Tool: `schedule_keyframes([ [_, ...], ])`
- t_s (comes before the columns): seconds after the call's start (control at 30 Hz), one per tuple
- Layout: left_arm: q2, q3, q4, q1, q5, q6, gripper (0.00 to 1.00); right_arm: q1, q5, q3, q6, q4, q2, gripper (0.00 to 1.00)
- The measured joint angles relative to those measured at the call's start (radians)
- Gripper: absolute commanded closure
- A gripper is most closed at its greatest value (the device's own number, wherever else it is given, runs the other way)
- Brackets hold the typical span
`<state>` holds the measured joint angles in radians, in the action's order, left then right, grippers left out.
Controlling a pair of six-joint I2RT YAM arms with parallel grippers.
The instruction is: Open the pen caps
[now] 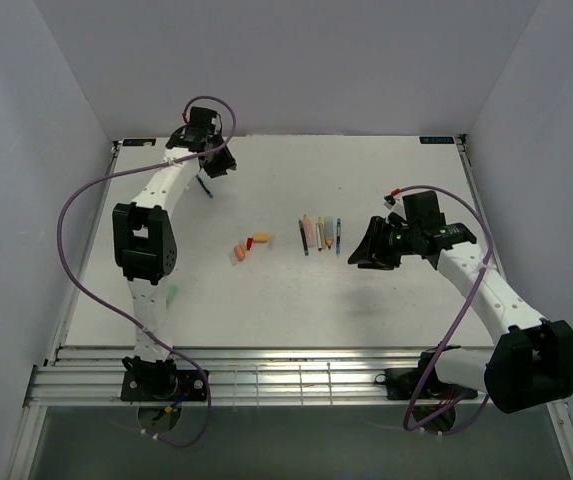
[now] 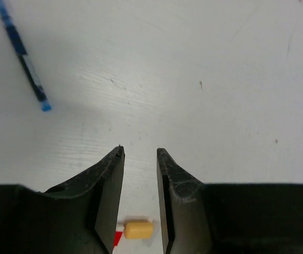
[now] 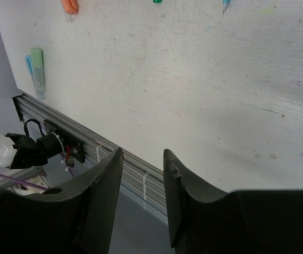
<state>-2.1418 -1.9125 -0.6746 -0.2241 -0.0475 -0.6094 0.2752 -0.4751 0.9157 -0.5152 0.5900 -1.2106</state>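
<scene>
Several slim pens [image 1: 320, 232] lie side by side at the table's middle. Left of them lie three loose pen caps: an orange one [image 1: 237, 252], a red one [image 1: 249, 243] and a yellow one [image 1: 262, 238]. A blue pen [image 1: 204, 187] lies alone at the far left, also in the left wrist view [image 2: 27, 61]. My left gripper [image 1: 213, 165] hovers by it, open and empty [image 2: 139, 151]; the yellow cap [image 2: 139, 230] shows on the table behind the jaws. My right gripper [image 1: 359, 256], just right of the pen row, is open with nothing between its fingers [image 3: 143, 151].
A green highlighter [image 1: 171, 293] lies near the left arm's elbow, and shows in the right wrist view [image 3: 37, 71] beside the slotted aluminium rail [image 3: 114, 153] at the table's near edge. White walls close in the table at left, right and back.
</scene>
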Motion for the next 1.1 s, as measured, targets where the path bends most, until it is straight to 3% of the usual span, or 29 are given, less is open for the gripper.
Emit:
schedule_keyframes([
  [0.13, -0.031, -0.105, -0.048, 0.039, 0.123, 0.019, 0.55, 0.000, 0.000, -0.013, 0.000, 0.002, 0.005, 0.57],
  [0.37, -0.111, -0.116, -0.100, 0.072, 0.217, 0.046, 0.54, 0.000, 0.002, -0.031, 0.003, 0.020, 0.015, 0.57],
  [0.6, -0.222, -0.167, -0.134, 0.092, 0.242, 0.088, 0.52, 0.000, 0.002, -0.031, 0.008, 0.027, 0.012, 0.57],
  [1.1, -0.288, -0.241, -0.115, 0.124, 0.233, 0.113, 0.51, 0.000, 0.005, -0.029, 0.015, 0.040, -0.062, 0.57],
])
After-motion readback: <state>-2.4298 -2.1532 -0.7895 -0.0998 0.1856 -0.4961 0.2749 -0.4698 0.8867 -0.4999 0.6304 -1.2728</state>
